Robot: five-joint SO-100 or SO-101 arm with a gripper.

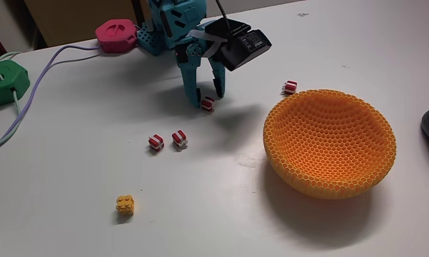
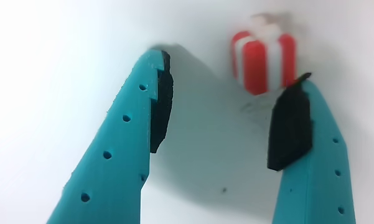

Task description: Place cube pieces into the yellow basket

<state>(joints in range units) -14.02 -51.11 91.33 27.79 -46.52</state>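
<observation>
The surface (image 1: 71, 214) looks smooth, white and faintly glossy. The yellow basket (image 1: 330, 143) is matt plastic with open honeycomb mesh walls. The gripper (image 2: 227, 102) is teal plastic with a rough printed grain and small holes; its jaws carry matt black pads (image 2: 289, 127). The striped cube (image 2: 262, 59) looks smooth and glossy.

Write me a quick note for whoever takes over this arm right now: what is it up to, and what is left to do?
End effector: open, empty, low over the table at a striped cube; in the wrist view that cube sits just past the right fingertip, not between the fingers.
Other pieces, all on the table: two striped cubes side by side, one striped cube behind the yellow basket, the yellow brick nearest the camera.
Done: nothing; the basket looks empty.
Left: all five pieces.
</observation>
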